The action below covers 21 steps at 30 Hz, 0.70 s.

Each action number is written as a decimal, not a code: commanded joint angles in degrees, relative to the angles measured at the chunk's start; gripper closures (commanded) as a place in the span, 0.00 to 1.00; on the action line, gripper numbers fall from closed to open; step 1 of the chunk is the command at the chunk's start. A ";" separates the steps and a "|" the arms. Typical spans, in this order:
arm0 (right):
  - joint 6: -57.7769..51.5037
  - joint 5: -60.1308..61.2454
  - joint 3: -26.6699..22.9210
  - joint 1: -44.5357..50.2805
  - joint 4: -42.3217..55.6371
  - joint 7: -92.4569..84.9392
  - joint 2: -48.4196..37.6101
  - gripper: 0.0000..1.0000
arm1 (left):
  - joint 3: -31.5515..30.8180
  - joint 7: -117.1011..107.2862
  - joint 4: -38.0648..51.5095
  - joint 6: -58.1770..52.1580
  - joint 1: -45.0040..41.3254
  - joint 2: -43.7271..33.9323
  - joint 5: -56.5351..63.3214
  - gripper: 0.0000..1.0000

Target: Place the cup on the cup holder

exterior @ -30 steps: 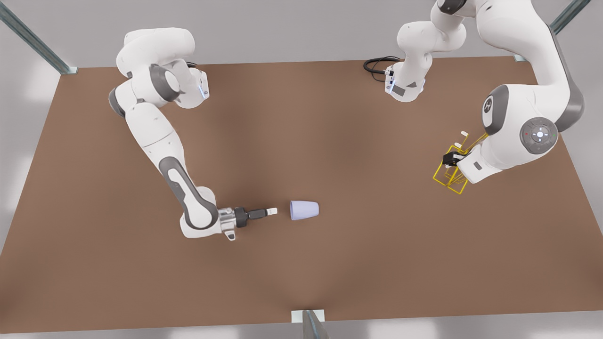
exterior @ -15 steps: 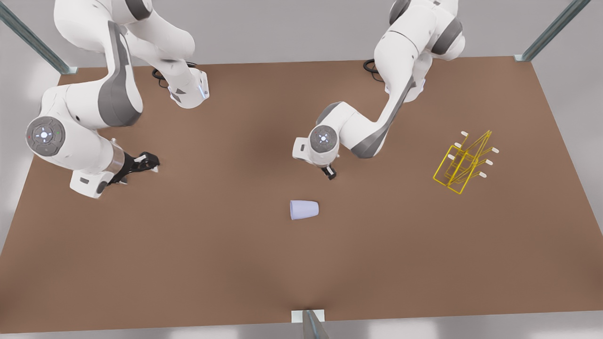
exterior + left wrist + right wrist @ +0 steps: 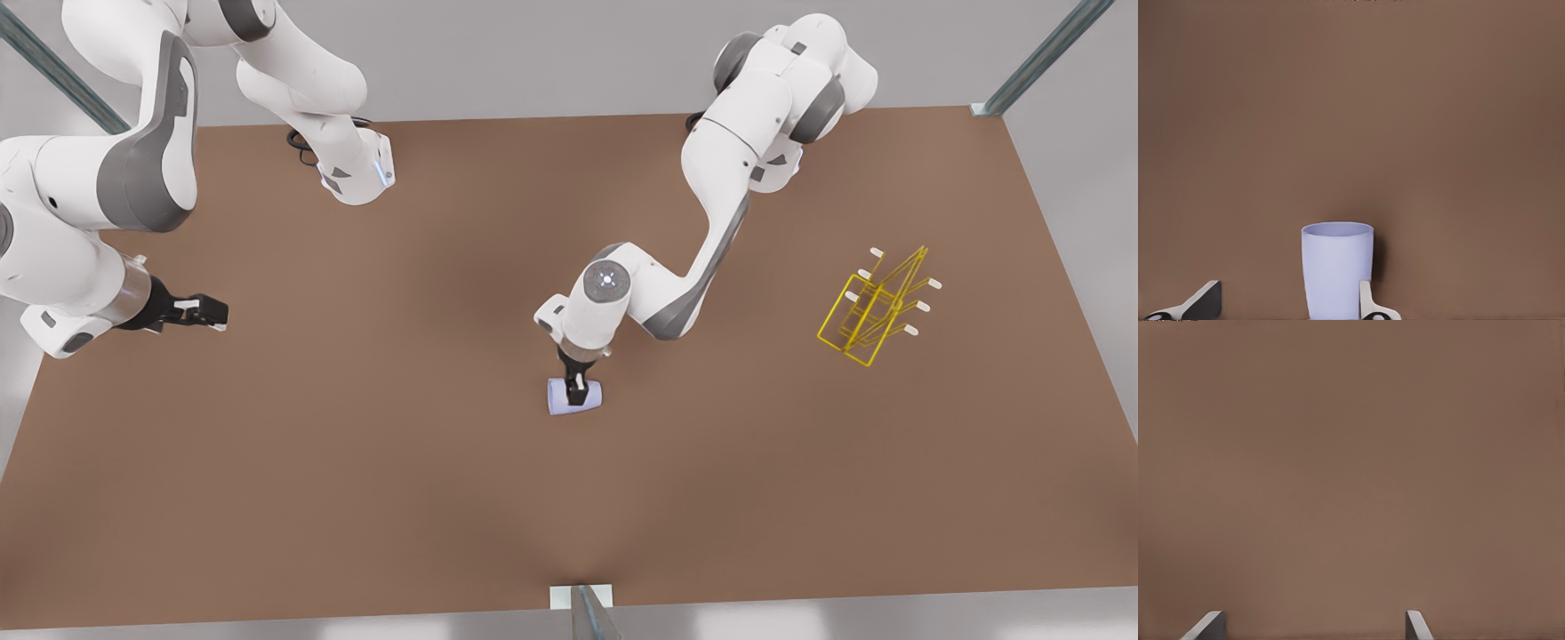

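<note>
In the front view, the cup (image 3: 574, 397) is seen lying on its side near the middle of the brown table (image 3: 356, 462), its wider end turned toward the front view's left. The left gripper (image 3: 578, 388) is brought down directly over the cup, on the arm that reaches in from the far edge of the table. The cup holder (image 3: 871, 307) is set well apart, toward the front view's right, and nothing is hung on its white-tipped pegs. The right gripper (image 3: 206, 312) is held near the table's edge on the front view's left, far from both things, where that arm is judged to be waiting.

In the left wrist view, the cup (image 3: 1337, 270) is framed between the two fingers (image 3: 1371, 303); one finger is placed just beside the cup's wall, the other is held well off it. The gripper (image 3: 1281, 307) is thus spread wide, and nothing is gripped yet.

In the right wrist view, bare table (image 3: 1351, 467) is faced, and the right gripper's fingers (image 3: 1415, 625) are kept wide apart around nothing.

The step in hand is judged to be the grasp of the cup. A centred closing on the cup's wall is called for next, then a lift and a carry across to the pegs.
</note>
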 commanded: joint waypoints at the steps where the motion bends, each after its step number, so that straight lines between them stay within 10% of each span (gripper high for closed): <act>1: -0.20 -0.09 0.02 -0.01 -0.02 9.58 -0.06 0.00 | 0.14 19.11 -0.98 5.26 0.59 -0.04 1.57 0.00; 21: -0.20 -0.97 0.11 0.78 0.07 9.85 0.11 0.00 | 0.14 -15.17 -0.72 2.54 0.15 4.79 -0.01 0.00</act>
